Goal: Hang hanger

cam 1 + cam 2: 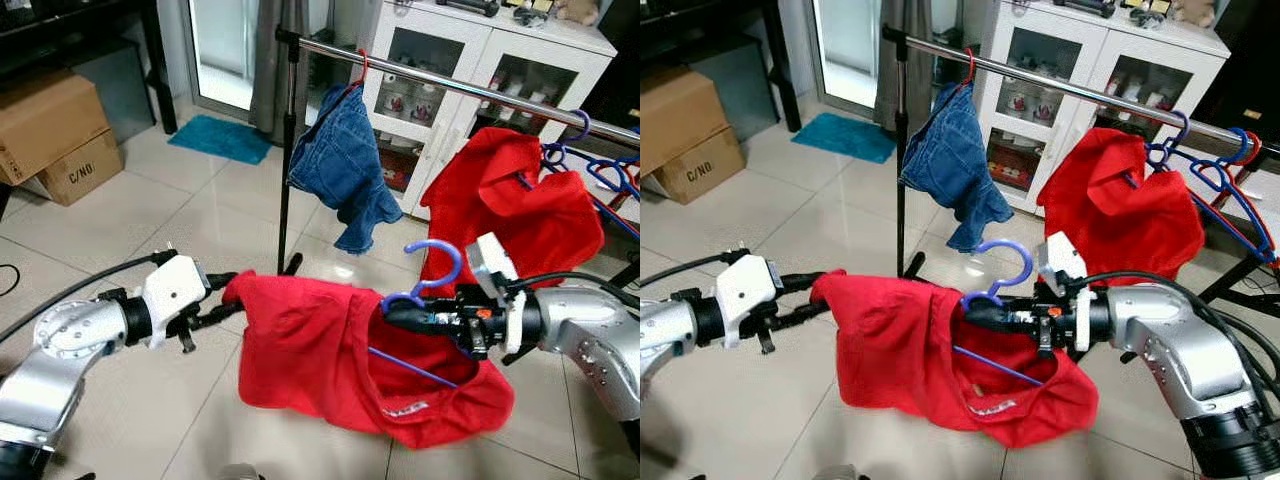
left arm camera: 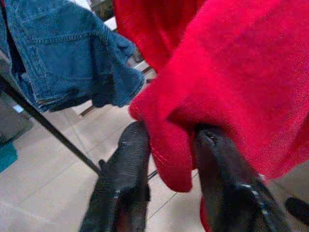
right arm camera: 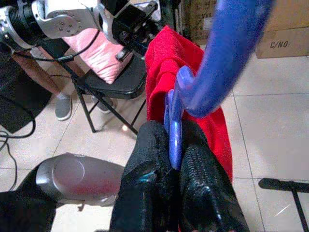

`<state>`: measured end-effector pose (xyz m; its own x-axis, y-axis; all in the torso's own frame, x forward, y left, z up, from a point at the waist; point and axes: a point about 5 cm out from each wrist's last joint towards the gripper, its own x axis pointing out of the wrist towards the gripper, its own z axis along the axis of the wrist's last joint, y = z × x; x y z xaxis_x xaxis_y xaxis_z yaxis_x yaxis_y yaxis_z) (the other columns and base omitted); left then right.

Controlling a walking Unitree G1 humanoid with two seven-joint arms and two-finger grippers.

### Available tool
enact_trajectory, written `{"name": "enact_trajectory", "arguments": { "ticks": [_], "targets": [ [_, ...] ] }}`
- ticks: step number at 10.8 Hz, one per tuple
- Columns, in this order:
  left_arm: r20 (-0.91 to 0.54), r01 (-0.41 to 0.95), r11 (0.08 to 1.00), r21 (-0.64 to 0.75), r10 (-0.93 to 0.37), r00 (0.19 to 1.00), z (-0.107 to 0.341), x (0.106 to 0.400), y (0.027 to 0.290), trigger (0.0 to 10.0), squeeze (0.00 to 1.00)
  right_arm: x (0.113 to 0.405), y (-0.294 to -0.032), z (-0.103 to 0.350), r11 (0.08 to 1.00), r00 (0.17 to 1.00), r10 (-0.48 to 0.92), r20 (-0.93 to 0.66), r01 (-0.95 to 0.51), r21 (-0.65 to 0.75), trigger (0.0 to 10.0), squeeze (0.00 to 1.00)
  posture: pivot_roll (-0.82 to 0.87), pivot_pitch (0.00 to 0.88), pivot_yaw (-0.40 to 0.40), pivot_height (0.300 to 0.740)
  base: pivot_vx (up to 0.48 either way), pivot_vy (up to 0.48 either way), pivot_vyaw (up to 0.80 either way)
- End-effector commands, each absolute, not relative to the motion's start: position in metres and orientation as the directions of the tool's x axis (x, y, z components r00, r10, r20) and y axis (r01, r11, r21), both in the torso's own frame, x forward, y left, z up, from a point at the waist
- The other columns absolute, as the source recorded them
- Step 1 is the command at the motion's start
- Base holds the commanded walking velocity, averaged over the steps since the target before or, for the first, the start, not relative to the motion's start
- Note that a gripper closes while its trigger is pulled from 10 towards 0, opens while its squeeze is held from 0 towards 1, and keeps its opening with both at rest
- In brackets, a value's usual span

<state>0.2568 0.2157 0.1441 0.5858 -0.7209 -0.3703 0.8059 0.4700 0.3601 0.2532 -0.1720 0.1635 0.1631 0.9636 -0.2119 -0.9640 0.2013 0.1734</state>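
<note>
Right end effector (image 1: 392, 312) clamps the blue hanger (image 1: 432, 270); left end effector (image 1: 232, 296) is open around its red shirt (image 1: 310, 350).

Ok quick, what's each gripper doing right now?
Left gripper: open around the red shirt.
Right gripper: shut on the blue hanger.

Two red garments (image 1: 330, 350) (image 1: 520, 205) counted, one between the left gripper's (image 1: 222, 297) open fingers, with one blue hanger (image 1: 425, 280) clamped between the right gripper's (image 1: 395, 312) fingers. One pair of denim shorts (image 1: 345, 165), one rail (image 1: 470, 88), two cardboard boxes (image 1: 45, 122) (image 1: 85, 168), one white cabinet (image 1: 450, 70).
</note>
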Motion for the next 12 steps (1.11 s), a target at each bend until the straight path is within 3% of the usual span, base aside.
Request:
{"name": "enact_trajectory", "arguments": {
  "ticks": [1,7,9,11,12],
  "targets": [
    [-0.353,0.812,0.453,0.369,-0.740,0.573,0.151,0.257,0.215,0.0,0.00,0.255,-0.176,0.175,0.197,0.166,0.964,-0.210,-0.970,0.140,10.0,0.00,0.18,0.004,-0.081,0.740,0.000,0.000,0.00],
    [-0.341,0.806,0.482,0.344,-0.736,0.585,0.148,0.254,0.220,0.0,0.00,0.258,-0.179,0.173,0.215,0.183,0.958,-0.219,-0.968,0.131,10.0,0.00,0.19,0.000,-0.085,0.740,0.000,0.000,0.00],
    [-0.324,0.751,0.550,0.365,-0.681,0.656,0.147,0.254,0.231,0.0,0.00,0.259,-0.181,0.171,0.248,0.216,0.950,-0.224,-0.961,0.124,10.0,0.00,0.19,0.000,-0.083,0.740,0.000,0.000,0.00],
    [-0.243,0.619,0.684,0.386,-0.572,0.783,0.160,0.257,0.258,0.0,0.00,0.261,-0.187,0.166,0.290,0.256,0.934,-0.248,-0.950,0.112,10.0,0.00,0.19,0.000,-0.080,0.740,0.000,0.000,0.00],
    [-0.236,0.604,0.697,0.387,-0.558,0.795,0.162,0.257,0.261,0.0,0.00,0.261,-0.188,0.166,0.294,0.260,0.933,-0.248,-0.949,0.112,10.0,0.00,0.19,0.000,-0.079,0.740,0.000,0.000,0.00]
  ]
}}
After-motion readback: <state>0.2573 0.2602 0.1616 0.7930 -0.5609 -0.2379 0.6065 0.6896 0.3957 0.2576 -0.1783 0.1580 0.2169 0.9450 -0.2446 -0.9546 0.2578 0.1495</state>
